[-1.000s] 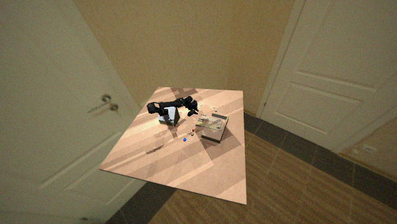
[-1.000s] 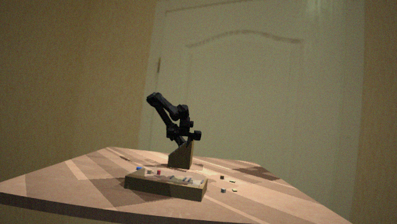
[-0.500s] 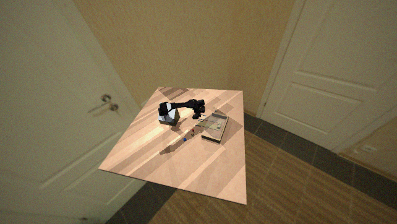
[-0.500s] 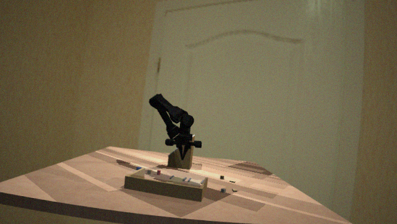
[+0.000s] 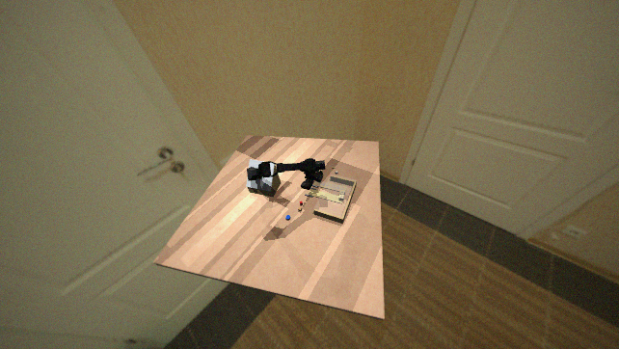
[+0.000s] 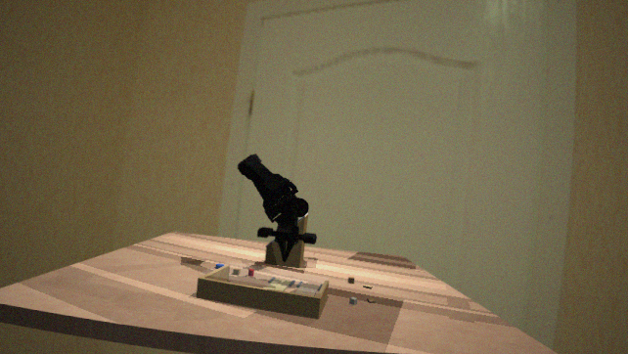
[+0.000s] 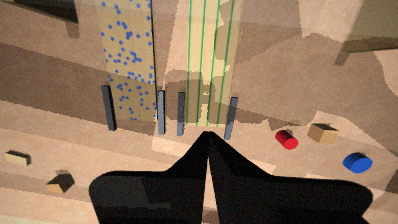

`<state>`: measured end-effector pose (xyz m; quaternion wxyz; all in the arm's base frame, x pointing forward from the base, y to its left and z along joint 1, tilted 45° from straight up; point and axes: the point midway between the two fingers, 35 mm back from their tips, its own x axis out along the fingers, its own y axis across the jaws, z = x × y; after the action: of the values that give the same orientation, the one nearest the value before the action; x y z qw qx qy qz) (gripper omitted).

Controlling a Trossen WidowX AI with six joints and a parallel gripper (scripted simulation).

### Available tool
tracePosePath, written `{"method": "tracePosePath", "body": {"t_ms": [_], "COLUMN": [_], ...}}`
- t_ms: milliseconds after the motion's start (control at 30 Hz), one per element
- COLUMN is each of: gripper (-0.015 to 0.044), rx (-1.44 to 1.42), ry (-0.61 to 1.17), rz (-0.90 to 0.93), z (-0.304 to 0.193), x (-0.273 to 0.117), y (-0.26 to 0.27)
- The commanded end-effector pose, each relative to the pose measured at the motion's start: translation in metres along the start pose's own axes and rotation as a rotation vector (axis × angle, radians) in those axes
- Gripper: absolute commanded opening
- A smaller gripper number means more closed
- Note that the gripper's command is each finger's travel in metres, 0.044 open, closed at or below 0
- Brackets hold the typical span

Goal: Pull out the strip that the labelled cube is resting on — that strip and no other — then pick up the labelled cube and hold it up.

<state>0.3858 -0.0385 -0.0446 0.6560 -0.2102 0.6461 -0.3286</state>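
2 pale panelled doors [image 5: 525, 111] [image 6: 406, 147] | tan walls [image 5: 299, 63] [image 6: 122, 98] | brown floor [image 5: 434, 280], dark border

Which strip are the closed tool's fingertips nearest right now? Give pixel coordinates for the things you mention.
The strip with long green lines [image 7: 204, 65]: the tool's [image 7: 209, 133] tips are just short of its near end. The blue-dotted strip [image 7: 131, 60] lies farther off, to the left in the wrist view.

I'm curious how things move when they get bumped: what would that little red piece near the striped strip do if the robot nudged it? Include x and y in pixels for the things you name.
The red piece [image 7: 286, 140] would probably roll, since it is a cylinder lying on its side. It would likely roll sideways, across its length, rather than endways. It looks small beside the gripper [image 7: 209, 134], so a light push might be enough.
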Motion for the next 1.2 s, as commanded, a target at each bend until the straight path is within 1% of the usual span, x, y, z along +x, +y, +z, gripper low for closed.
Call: {"method": "tracePosePath", "body": {"t_ms": [0, 1167], "gripper": [0.0000, 0.0000], "rx": [0.012, 0.012], "ry": [0.003, 0.003], "rz": [0.004, 0.001], "z": [0.003, 0.003], "x": [0.004, 0.062], "y": [0.000, -0.003]}}
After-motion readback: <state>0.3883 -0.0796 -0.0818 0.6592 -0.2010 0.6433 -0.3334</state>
